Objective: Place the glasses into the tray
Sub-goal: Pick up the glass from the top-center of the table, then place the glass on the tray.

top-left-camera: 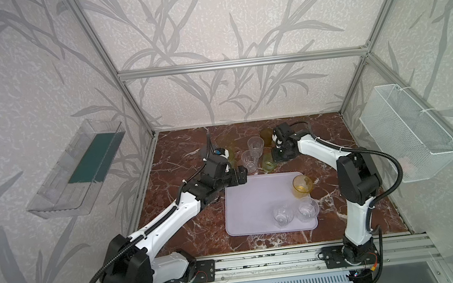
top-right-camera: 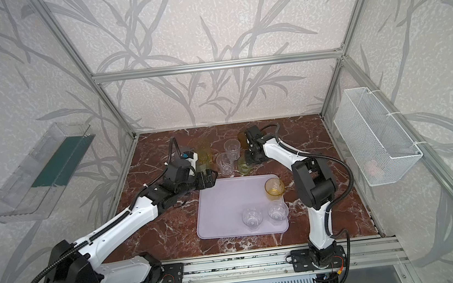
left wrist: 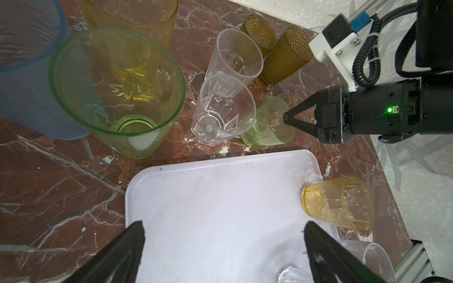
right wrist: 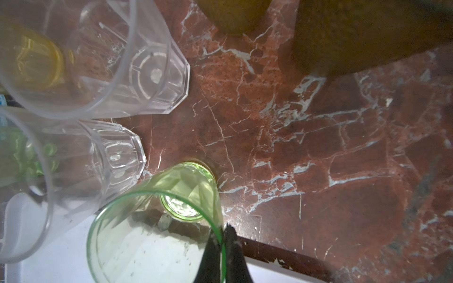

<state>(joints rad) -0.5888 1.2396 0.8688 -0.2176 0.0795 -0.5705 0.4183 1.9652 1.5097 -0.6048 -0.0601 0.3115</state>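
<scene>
Behind tray (top-left-camera: 249, 203), R gripper (left wrist: 285, 117) pinching short green glass (left wrist: 269, 125), L gripper (left wrist: 223, 224) spread.

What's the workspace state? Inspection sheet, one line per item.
Surface: red marble tabletop, white-veined.
Job's things: lilac tray holds a yellow tumbler and two clear tumblers; other glasses stand beyond it.
Clutter: nothing seen.
Grippers: left gripper open over the tray's corner, empty; right gripper shut on the small green tumbler's rim.
Cables: black hoses along both arms, none snagged.
Surroundings: clear wall bin, white wire basket, on side walls.
</scene>
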